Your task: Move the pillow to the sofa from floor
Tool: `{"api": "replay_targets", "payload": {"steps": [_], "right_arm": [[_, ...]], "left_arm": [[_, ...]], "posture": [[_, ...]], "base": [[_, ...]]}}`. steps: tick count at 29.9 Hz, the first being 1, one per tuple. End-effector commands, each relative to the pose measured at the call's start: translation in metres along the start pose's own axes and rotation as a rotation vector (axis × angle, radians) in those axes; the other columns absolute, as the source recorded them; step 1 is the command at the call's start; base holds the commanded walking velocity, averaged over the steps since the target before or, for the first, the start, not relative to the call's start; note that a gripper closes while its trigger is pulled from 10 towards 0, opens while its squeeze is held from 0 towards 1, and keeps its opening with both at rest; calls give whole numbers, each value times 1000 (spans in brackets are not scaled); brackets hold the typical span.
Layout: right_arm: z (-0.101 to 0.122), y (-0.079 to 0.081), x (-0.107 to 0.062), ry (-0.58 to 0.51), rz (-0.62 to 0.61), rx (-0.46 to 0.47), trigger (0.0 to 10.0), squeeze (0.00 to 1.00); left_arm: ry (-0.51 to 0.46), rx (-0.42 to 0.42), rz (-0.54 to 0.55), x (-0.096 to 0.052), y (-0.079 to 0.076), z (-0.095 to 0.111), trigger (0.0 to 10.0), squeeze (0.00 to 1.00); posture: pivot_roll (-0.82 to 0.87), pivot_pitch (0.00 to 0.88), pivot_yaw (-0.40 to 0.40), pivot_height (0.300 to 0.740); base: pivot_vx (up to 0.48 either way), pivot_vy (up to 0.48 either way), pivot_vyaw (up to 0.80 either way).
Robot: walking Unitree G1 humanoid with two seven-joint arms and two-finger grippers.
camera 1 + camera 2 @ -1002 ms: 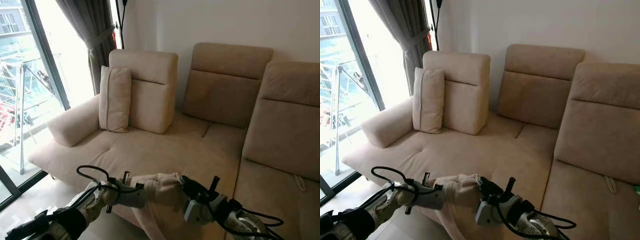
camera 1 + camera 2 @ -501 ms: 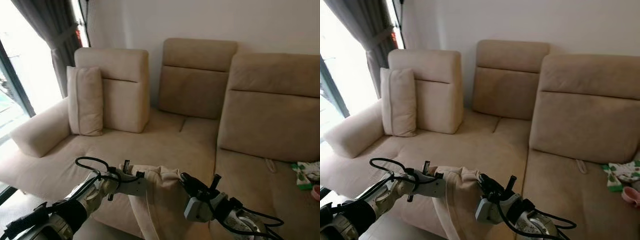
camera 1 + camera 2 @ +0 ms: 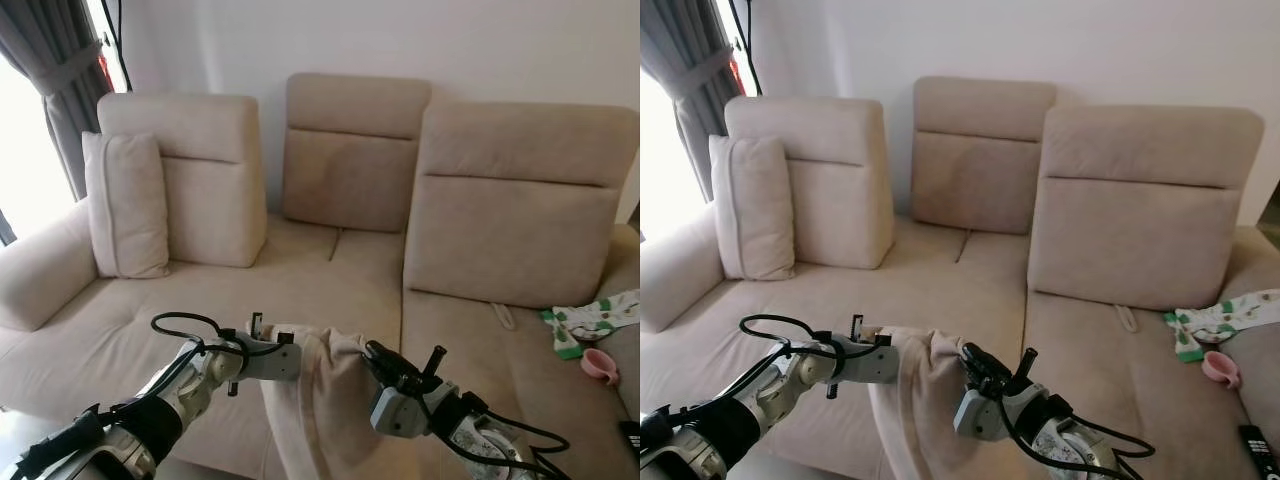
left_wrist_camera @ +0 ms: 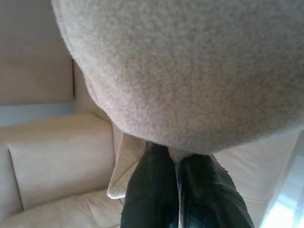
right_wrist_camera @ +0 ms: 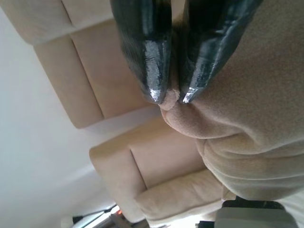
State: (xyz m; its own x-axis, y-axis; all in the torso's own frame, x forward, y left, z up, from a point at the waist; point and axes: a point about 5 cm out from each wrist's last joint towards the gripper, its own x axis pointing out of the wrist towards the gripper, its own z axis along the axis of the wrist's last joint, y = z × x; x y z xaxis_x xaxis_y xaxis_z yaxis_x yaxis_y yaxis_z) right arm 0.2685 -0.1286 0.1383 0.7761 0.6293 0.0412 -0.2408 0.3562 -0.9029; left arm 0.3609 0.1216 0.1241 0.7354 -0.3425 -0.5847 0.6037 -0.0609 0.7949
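Pillow (image 3: 320,400): beige, held aloft near the sofa (image 3: 300,290) front edge. Left gripper (image 3: 290,352) and right gripper (image 3: 372,352): jaws pinching its upper corners. Second cushion (image 3: 125,205): far left.

We are in a home living room: a beige sectional sofa (image 3: 330,270) against a plain white wall (image 3: 400,40), a cushion (image 3: 125,205) leaning at its corner, dark curtains (image 3: 60,90) beside a bright window, and a remote (image 3: 1255,443) on the seat.
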Motion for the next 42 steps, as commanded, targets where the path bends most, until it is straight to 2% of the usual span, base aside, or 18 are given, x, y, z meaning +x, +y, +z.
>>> {"api": "replay_targets", "payload": {"steps": [1,8,27,42], "right_arm": [[15,-7,6,-90,-40,-7,10000,0],[16,-8,7,-85,-46,-10,10000,0],[15,-9,9,-76,-56,0,10000,0],[17,-5,8,-95,-26,6,10000,0]], "left_arm": [[-60,-3,18,-1,7,10,10000,0],[-71,6,9,-2,5,11,10000,0],[-66,12,12,-1,5,12,10000,0],[-66,12,13,-1,4,12,10000,0]], "posture": [[-14,0,58,733],[-15,0,60,733],[-14,0,60,733],[-16,0,60,733]], "base": [[0,0,0],[0,0,0],[0,0,-751],[0,0,0]]}}
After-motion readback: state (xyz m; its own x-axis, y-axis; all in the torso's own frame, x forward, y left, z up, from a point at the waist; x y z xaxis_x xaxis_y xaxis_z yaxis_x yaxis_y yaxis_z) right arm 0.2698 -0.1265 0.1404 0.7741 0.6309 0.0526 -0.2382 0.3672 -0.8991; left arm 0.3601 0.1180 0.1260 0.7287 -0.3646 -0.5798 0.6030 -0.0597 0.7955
